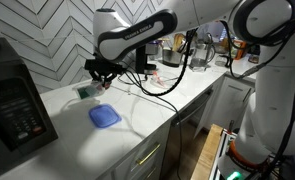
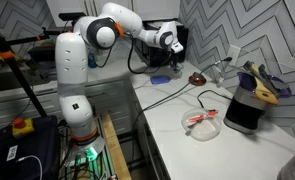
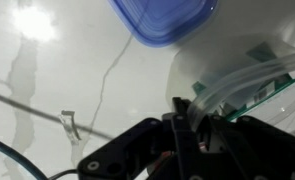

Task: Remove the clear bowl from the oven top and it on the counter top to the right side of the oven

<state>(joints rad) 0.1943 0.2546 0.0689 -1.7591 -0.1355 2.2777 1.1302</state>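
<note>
the clear bowl (image 1: 87, 92) is held by its rim in the gripper (image 1: 95, 77), low over the worktop (image 1: 152, 118), towards the back edge and in the open stretch to the right of the oven (image 1: 12, 100); it is no longer on the oven top. in the wrist view the jaws are seen closed on the thin wall of the bowl, one finger inside and one outside, a hold that suits a shallow dish too wide to be spanned. whether the base already rests on the stone cannot be told, though a soft shadow is cast close under it. the bowl is round, transparent and glossy, with a greenish patch showing through its wall. just beside it, nearer the front edge, a blue lid (image 1: 104, 116) lies flat, square with rounded corners and of smooth plastic; the bowl is kept apart from it, so that a bare spot is left for setting down. the worktop is white, polished and faintly veined, and a thin cable (image 3: 27, 100) is trailed across it. the oven is a black, boxy block with a keypad, standing by the end of the worktop.
</note>
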